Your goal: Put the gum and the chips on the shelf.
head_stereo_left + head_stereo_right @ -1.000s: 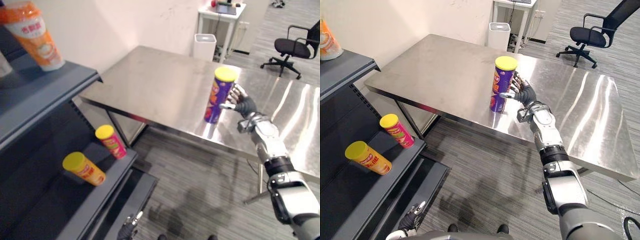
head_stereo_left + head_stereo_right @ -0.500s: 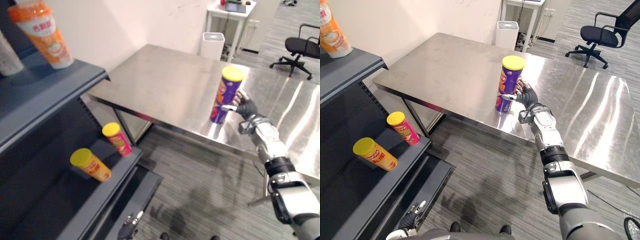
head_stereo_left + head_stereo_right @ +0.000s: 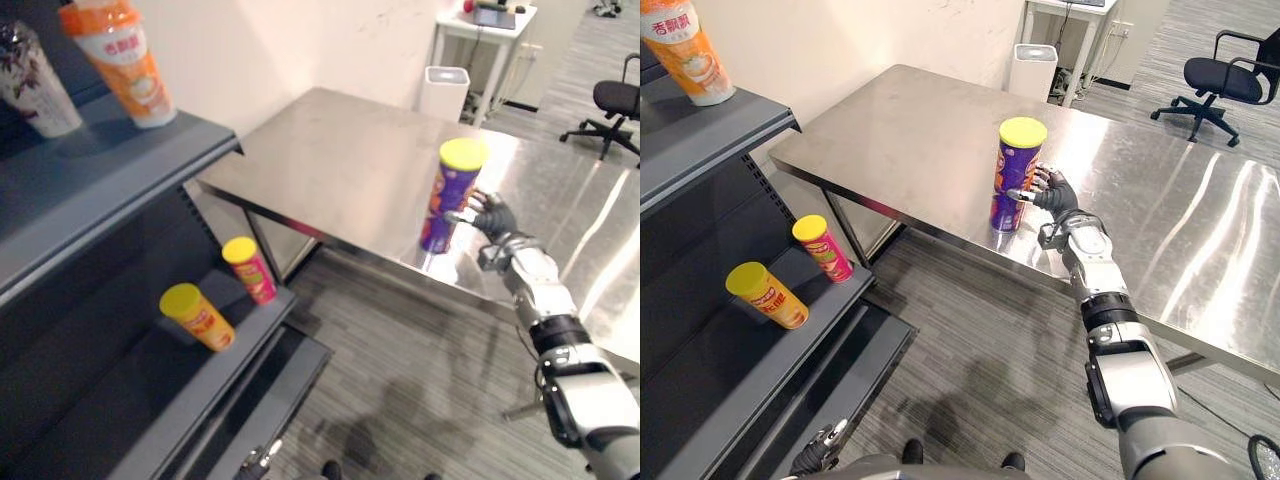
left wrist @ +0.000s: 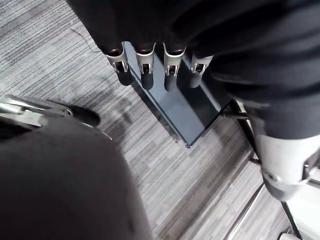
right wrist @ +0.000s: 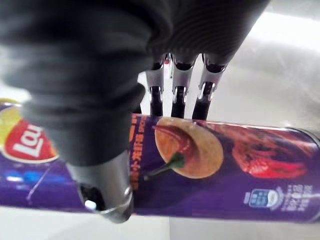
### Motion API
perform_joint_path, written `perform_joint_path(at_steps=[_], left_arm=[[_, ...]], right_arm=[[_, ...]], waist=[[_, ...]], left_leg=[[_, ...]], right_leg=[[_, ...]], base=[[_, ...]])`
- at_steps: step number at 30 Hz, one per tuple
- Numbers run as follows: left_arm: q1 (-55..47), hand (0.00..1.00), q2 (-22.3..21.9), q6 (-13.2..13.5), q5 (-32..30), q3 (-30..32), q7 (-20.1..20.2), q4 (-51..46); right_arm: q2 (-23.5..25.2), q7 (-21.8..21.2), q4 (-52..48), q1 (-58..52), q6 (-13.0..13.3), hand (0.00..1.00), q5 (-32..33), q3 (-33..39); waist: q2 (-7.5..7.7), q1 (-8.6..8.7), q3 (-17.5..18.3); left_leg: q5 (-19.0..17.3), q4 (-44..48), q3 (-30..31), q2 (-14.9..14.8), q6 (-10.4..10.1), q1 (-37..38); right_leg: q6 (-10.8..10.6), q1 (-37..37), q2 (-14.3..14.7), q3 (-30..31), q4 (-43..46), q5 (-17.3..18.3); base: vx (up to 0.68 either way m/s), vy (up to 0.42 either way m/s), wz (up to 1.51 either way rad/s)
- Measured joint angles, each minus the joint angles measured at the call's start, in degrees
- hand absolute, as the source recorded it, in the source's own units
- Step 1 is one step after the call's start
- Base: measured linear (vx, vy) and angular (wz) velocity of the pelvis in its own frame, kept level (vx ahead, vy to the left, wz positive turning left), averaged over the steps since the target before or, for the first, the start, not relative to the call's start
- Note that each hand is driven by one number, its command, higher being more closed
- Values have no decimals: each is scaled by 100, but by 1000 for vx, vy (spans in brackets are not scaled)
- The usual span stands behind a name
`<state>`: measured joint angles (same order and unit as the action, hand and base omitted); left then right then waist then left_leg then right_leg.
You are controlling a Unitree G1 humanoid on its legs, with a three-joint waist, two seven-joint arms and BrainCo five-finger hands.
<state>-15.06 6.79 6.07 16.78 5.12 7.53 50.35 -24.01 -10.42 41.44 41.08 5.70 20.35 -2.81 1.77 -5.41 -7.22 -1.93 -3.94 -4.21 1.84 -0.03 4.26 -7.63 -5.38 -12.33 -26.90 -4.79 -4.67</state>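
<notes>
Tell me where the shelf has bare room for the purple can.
Upper board is bare from the orange cup to its front corner. Lower board is bare from the yellow-lidded can toward the robot; crowded between that and the red can at the corner.

The chips can [image 3: 1017, 175] on the bench [image 3: 910, 140] is purple with a yellow lid and red and orange pictures on its side. The bench is brushed silver steel. The right hand [image 3: 1053, 192] at the can has a dark ribbed cover.

Left of the bench, the shelf [image 3: 740, 120] is dark blue-grey. It bears an orange-and-white cup [image 3: 685, 50], a pink can [image 3: 823, 247] and an orange can [image 3: 767, 294], both yellow-lidded.

Below the bench the floor [image 3: 980, 370] is grey with fine stripes. Beyond the bench stand a white bin [image 3: 1036, 70] and a black chair [image 3: 1230, 78].
</notes>
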Motion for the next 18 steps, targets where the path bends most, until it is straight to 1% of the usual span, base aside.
perform_joint_path(at_steps=[7, 11, 14, 18], left_arm=[[-16, 0, 17, 6, -1, -27, 6, -4], [-11, 0, 17, 6, -1, -27, 6, -4], [-17, 0, 19, 4, -3, -27, 6, -2], [-23, 0, 21, 3, -4, -23, 2, -4]], right_arm=[[1, 89, 0, 0, 60, 100, -1, -35], [21, 267, 0, 0, 109, 100, -4, -54], [34, 447, -31, 0, 232, 100, -8, -48], [36, 626, -481, -17, 252, 100, -12, -44]], waist=[[17, -9, -14], [20, -8, -18], [20, 12, -18], [20, 32, -18]], left_leg=[[79, -142, -22, -5, 0, 57], [70, -145, -142, -23, -12, 87], [58, -145, -185, -44, -26, 92], [34, -145, -321, -73, -58, 104]], right_leg=[[12, 15, 15, 52, -16, 8], [13, 35, 30, 154, -27, 9], [13, 68, 49, 229, -31, 8], [13, 129, 82, 371, -32, 7]], base=[[-3, -4, -2], [0, -11, -11], [0, -17, -12], [-8, -21, -18]])
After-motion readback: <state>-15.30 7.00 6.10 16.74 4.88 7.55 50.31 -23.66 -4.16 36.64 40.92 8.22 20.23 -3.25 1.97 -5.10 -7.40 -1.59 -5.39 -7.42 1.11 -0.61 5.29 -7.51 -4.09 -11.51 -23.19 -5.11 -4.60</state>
